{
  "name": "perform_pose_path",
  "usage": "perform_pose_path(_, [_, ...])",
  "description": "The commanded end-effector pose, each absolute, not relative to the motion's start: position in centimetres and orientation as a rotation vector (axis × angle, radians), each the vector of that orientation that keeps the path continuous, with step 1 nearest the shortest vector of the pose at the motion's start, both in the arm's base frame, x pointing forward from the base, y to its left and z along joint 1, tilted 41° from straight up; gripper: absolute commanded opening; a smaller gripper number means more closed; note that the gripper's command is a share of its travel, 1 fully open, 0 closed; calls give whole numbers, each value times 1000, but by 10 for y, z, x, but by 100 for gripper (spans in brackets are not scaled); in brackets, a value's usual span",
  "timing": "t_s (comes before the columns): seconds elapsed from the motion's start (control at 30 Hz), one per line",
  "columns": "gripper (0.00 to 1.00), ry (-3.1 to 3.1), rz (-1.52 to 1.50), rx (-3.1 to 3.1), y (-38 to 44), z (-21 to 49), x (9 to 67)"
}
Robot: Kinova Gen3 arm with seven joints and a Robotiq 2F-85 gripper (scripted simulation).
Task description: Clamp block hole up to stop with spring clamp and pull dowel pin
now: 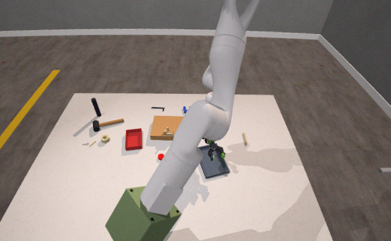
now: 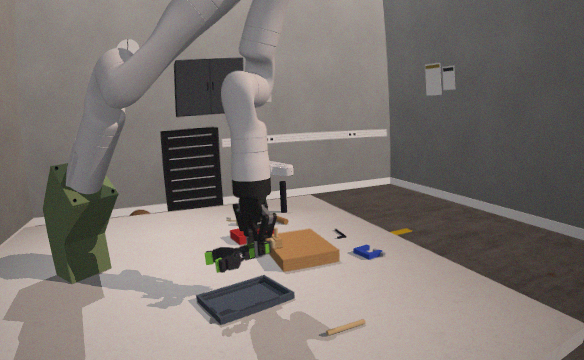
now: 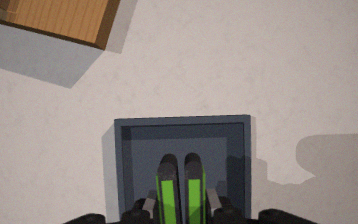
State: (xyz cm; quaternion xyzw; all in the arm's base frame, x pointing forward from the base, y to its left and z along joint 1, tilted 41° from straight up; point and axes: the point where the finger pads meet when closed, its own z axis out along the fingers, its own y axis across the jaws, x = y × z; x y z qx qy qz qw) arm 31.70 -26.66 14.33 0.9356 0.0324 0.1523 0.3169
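My gripper [image 1: 212, 147] [image 2: 258, 244] [image 3: 182, 205] is shut on the spring clamp [image 1: 216, 153] [image 2: 225, 259] [image 3: 167, 190], a black clamp with green handles. It holds the clamp in the air above the dark grey tray [image 1: 217, 171] [image 2: 242, 301] [image 3: 180, 121]. The wooden bench board [image 1: 160, 125] [image 2: 307, 252] [image 3: 65, 17] lies a little beyond the tray. The small wooden block [image 1: 167, 132] [image 2: 277, 243] sits on the board's near edge with a pin standing up from it. The stop and any loose thing beside it are too small to tell.
A loose wooden dowel [image 1: 245, 138] [image 2: 346, 327] lies right of the tray. A red bin [image 1: 133, 138], a red disc [image 1: 161, 156], a hammer [image 1: 108, 123], a black cylinder [image 1: 96, 107], a tape roll [image 1: 105, 138], a hex key [image 1: 158, 108] and a blue piece [image 2: 367, 253] lie around the board.
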Motion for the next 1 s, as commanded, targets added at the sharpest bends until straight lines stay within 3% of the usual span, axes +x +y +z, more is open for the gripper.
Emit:
perform_pose_path(0.0, [32,87,394,2471,-265,142,314])
perform_pose_path(0.97, [32,77,398,2470,-265,142,315])
